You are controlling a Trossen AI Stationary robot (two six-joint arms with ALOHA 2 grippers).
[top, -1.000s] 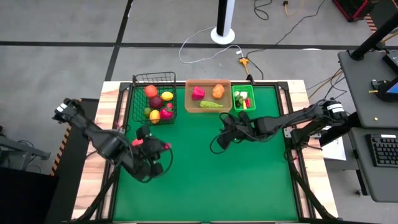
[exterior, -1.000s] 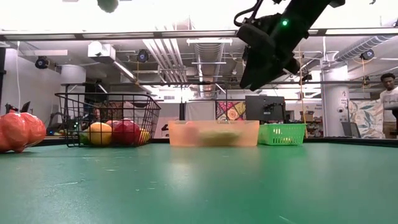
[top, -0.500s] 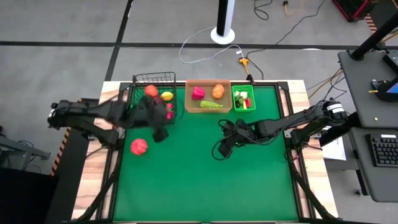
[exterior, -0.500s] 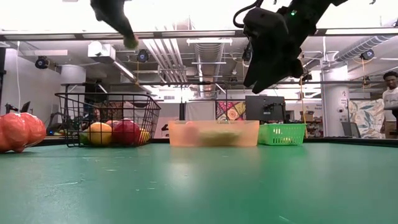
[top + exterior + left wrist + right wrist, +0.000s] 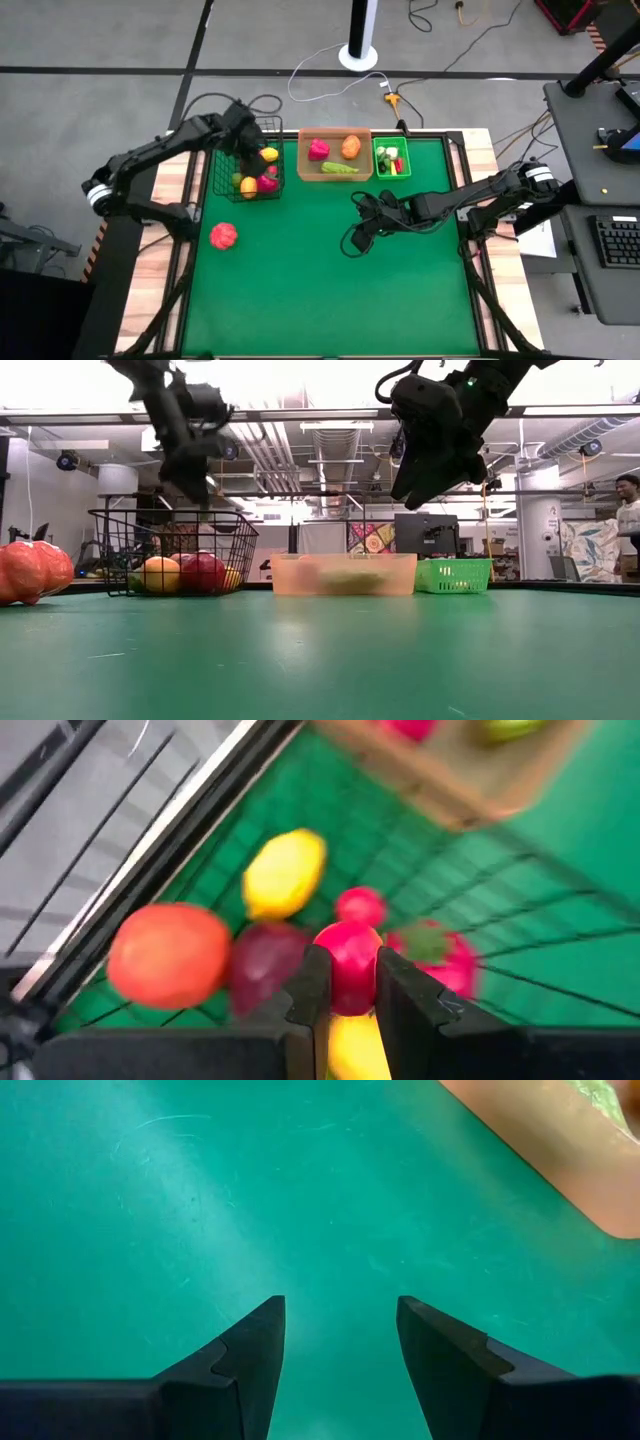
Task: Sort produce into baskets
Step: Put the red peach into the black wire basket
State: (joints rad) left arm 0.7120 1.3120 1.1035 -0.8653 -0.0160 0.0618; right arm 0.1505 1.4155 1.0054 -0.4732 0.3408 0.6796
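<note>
My left gripper (image 5: pixel 350 960) hangs over the black wire basket (image 5: pixel 214 165) at the far left and is shut on a small red round piece (image 5: pixel 351 950). In the basket lie an orange-red piece (image 5: pixel 165 955), a lemon (image 5: pixel 285 875), a purple piece (image 5: pixel 262 965) and a pink one (image 5: pixel 435 955). A red tomato (image 5: pixel 223 235) rests on the green table near the left edge. My right gripper (image 5: pixel 340 1305) stands open above the bare middle of the table (image 5: pixel 357 238), holding nothing. My left gripper pinches the small red round piece by its two opposite sides (image 5: pixel 351 935) between its two fingers. The fingers slant down over the wire basket. The piece is lifted clear, above the fruit in the basket.
A tan tray (image 5: pixel 335 131) with a pink, an orange and a green piece stands at the far middle, and a small green bin (image 5: pixel 377 160) sits to its right. The green table (image 5: pixel 330 290) stretches toward the near edge. A person (image 5: pixel 627 510) stands in the room far behind.
My left gripper has swung fast from beside the tomato on the near left toward the far edge, rolling as it went, and now hangs over the wire basket with the red piece. The tomato has stayed put. My right gripper has tipped a little in place.
</note>
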